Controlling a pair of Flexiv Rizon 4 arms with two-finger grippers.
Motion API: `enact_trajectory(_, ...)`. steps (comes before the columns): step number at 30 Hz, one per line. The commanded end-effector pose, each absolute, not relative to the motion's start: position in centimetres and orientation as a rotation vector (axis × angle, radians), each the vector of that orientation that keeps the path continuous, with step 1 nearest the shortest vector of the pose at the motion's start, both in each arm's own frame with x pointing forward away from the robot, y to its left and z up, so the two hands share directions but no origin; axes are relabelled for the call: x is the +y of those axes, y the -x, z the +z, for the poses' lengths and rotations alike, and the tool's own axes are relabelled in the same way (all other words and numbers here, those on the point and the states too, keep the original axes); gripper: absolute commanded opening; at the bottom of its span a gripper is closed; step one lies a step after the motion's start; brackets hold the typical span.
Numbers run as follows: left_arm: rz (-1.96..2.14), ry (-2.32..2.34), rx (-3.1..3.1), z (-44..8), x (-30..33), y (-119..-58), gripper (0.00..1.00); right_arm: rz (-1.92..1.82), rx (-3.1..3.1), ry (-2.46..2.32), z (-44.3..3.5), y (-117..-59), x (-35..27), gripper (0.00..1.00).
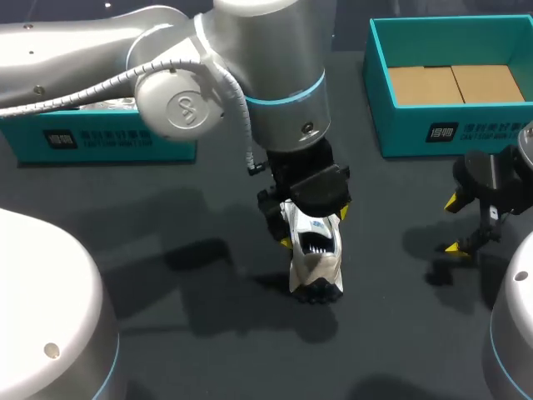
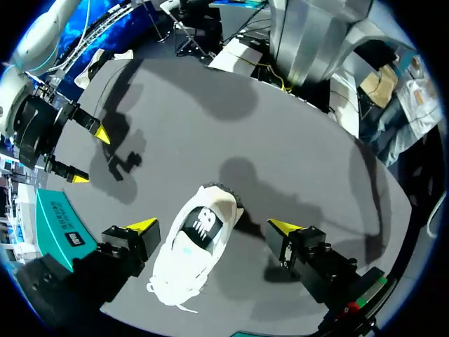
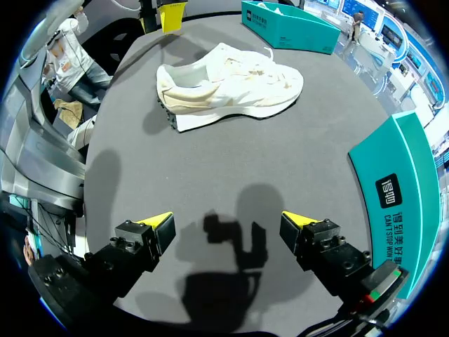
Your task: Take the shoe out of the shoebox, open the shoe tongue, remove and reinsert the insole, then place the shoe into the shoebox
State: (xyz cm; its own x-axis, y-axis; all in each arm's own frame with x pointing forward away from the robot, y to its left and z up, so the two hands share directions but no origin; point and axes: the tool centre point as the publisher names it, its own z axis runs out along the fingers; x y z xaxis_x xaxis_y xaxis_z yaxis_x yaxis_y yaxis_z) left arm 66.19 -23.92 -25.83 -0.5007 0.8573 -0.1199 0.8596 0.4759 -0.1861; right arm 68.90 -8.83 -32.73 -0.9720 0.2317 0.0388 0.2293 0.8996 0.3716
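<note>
A white shoe (image 1: 315,254) stands on its sole on the dark table (image 1: 191,275) near the middle. My left gripper (image 1: 315,229) hangs right over it, open. In the left wrist view the shoe (image 2: 196,242) lies between the two spread fingers (image 2: 140,226), neither pressing on it. My right gripper (image 1: 451,225) is open and empty at the right side of the table. Its wrist view has the shoe (image 3: 228,88) well ahead of the gripper (image 3: 226,219). The open teal shoebox (image 1: 379,92) sits at the back right with only its brown cardboard bottom showing.
A second teal box (image 1: 100,140) stands at the back left, partly hidden behind my left arm. The shoebox wall (image 3: 400,189) is close beside my right gripper. Bare tabletop lies between the two grippers and toward the front edge.
</note>
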Motion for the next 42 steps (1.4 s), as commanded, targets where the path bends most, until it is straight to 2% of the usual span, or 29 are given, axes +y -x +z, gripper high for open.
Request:
enact_trajectory(1,-0.230,-0.977,2.934,-25.3,-24.0,-65.6,1.00,0.593,3.053,-0.371,-32.7,-68.7,-8.8,1.00)
enact_trajectory(11,-0.230,-0.977,2.934,-25.3,-24.0,-65.6,1.00,0.593,3.053,-0.371,-32.7,-68.7,-8.8,1.00)
enact_trajectory(16,-0.389,-0.674,3.047,-25.6,-23.8,-65.5,1.00,0.593,3.053,-0.371,-32.7,-68.7,-8.8,1.00)
enact_trajectory(23,-0.356,-0.408,3.086,-26.6,-23.5,-64.7,1.00,0.593,3.053,-0.371,-32.7,-68.7,-8.8,1.00)
enact_trajectory(42,-0.288,-0.331,3.184,-31.9,-25.5,-64.9,1.00,0.593,3.053,-0.371,-32.7,-68.7,-8.8,1.00)
